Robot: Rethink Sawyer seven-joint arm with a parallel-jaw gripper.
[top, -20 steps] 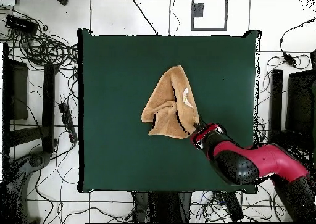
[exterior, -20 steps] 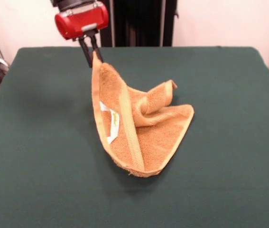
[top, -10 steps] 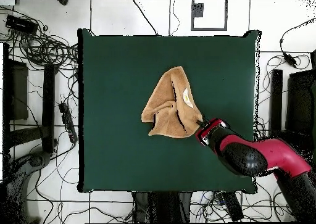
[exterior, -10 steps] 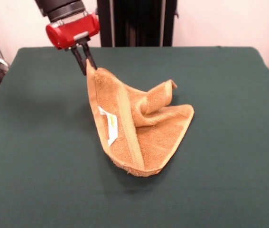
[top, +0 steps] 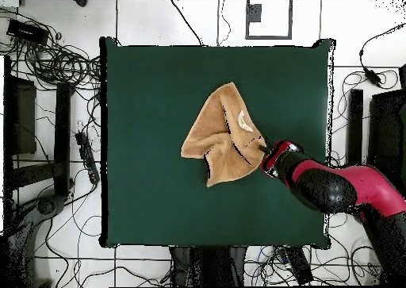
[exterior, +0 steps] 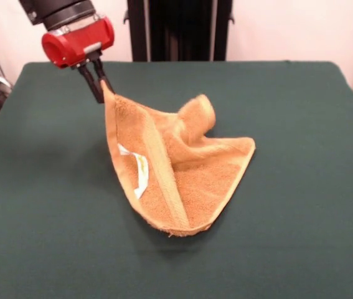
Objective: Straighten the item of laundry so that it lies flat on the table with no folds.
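The orange-tan terry towel (exterior: 182,177) lies partly on the dark green table (exterior: 301,205), near its middle. My gripper (exterior: 99,87) is shut on one corner of the towel and holds that corner up off the table, at the left in the front view. The towel hangs from it in a slanted sheet, with its white care tag (exterior: 140,180) and a woven band showing. A fold bulges up behind the lifted part. In the overhead view the towel (top: 222,138) is a creased, roughly triangular shape and the gripper (top: 263,151) is at its right corner.
The red and black arm (top: 341,191) reaches in over the table's lower right in the overhead view. Cables and dark equipment lie on the floor around the table (top: 143,86). The robot's black pedestal (exterior: 179,28) stands behind the table's far edge.
My gripper has moved left in the front view with the towel corner, pulling the towel wider. The fold behind it has rolled up and shifted.
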